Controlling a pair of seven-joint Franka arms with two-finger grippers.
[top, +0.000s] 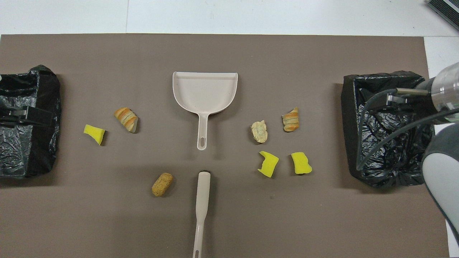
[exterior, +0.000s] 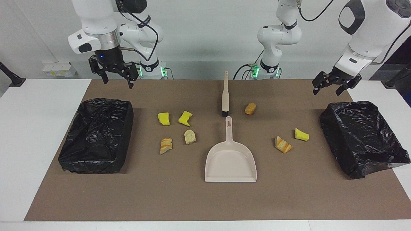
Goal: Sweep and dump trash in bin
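While nothing has yet been swept, all seven bits of trash lie loose on the brown mat [exterior: 199,199]. In the facing view, two yellow foam chunks [exterior: 163,118] and two bread pieces [exterior: 166,145] cluster left of centre. A brown roll [exterior: 250,108] sits just right of the brush [exterior: 225,96]. A third bread slice [exterior: 283,144] and a yellow wedge [exterior: 301,134] lie at centre right.

Both arms wait, clear of everything. The right jaws hang wide and empty at the upper left of that view, above the mat's top edge. The left jaws, also wide and empty, hover at the upper right, above the top edge of the bin there.

Likely trouble: the foam looks light and may skip away from the bristles, and the roll could roll off. The dustpan [exterior: 230,160] will probably slide if pushed while unheld. Its mouth opens toward the bottom of the frame, while the trash lies beside its handle, so the pan must be turned or moved first. The brush lies flat, its slim handle offering a poor grip.

A black-lined bin [exterior: 106,102] fills the centre left and another [exterior: 350,106] the centre right. Their loose, crumpled liners might snag the pan's lip during dumping. Nothing blocks the tools themselves.
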